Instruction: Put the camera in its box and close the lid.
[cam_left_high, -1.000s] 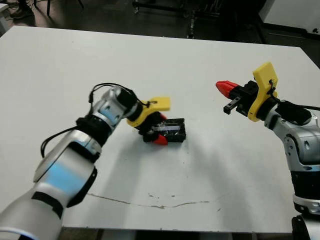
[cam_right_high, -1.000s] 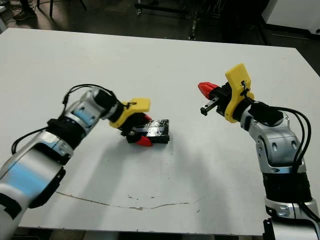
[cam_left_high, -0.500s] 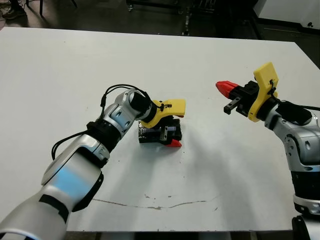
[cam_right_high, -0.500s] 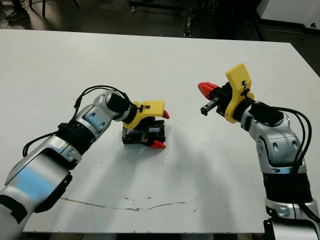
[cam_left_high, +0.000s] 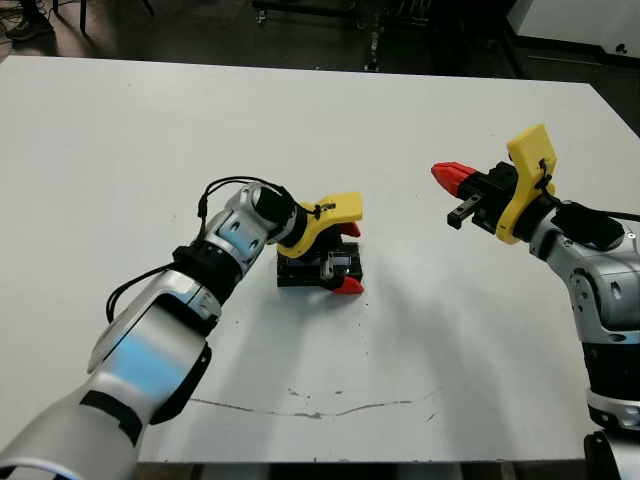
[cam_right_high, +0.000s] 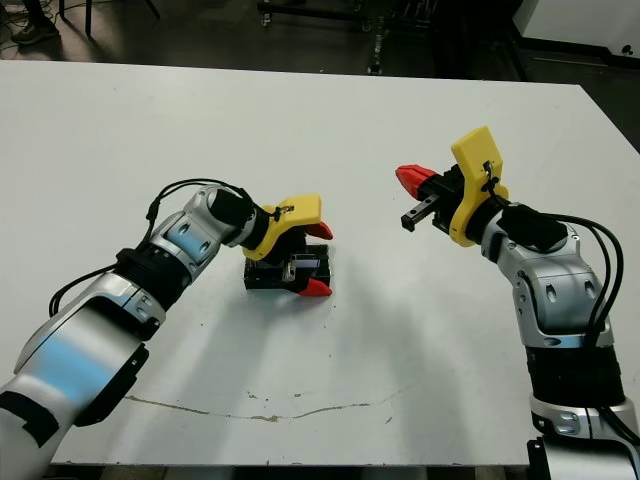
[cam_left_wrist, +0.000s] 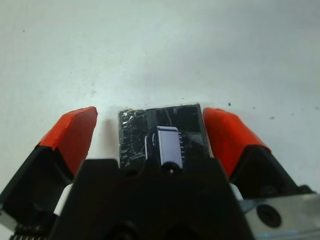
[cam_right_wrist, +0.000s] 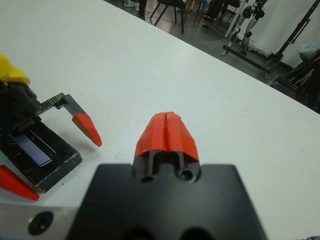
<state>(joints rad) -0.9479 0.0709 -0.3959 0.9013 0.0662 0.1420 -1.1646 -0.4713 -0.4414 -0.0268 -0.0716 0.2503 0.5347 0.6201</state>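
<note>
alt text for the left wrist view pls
The left hand is open, its two red fingertips on either side of a closed black box with a speckled lid on the white table. The left fingertip looks clear of the box side, the right one against it.

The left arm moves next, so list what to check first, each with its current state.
1. Left gripper jaws open: ok.
2. Jaws straddle the box, one on each side: ok.
3. Right gripper shut, held well clear of the box: ok.
4. Box resting flat on the table: ok.
5. Lid fully seated on the box: cannot tell.
</note>
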